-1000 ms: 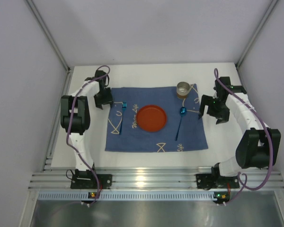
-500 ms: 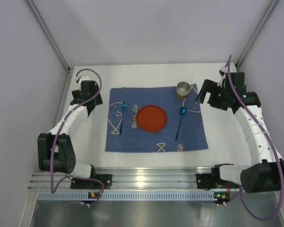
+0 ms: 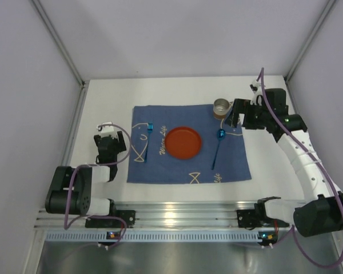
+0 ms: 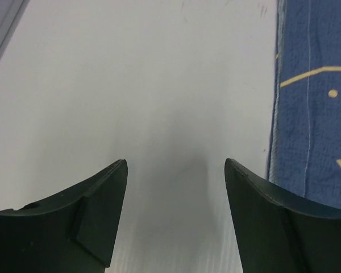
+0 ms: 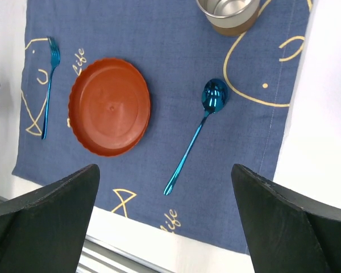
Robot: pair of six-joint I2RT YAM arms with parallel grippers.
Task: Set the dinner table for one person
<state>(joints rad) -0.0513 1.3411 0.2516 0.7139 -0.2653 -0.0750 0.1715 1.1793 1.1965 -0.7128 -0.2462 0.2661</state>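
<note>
White walls box in a matte white surface (image 3: 177,85), which spreads under both my arms from the ridged rail (image 3: 177,217) at the near edge to the back wall. On it lies a blue mat (image 3: 188,165) with fish drawings. A red plate (image 3: 183,142) sits at the mat's centre, with a blue fork (image 3: 147,136) to its left and a blue spoon (image 3: 218,148) to its right. A metal cup (image 3: 222,107) stands upright at the mat's far right corner.

My left end effector (image 4: 176,170) hangs low over bare white just beside the mat's left edge, its fingers spread and nothing between them. My right end effector (image 5: 165,168) is raised above the right side of the mat, near the cup, also spread wide and empty.

By my reading the place setting is as good as laid, and the step in hand is to draw both arms clear without disturbing it. The right arm is the one to watch, since it is close to the cup. I would lift it straight up first and only then swing it outward, away from the cup and spoon. The left should rise before it turns, keeping its fingers off the cloth hem so that the mat, and everything on it, is not dragged out of line.
</note>
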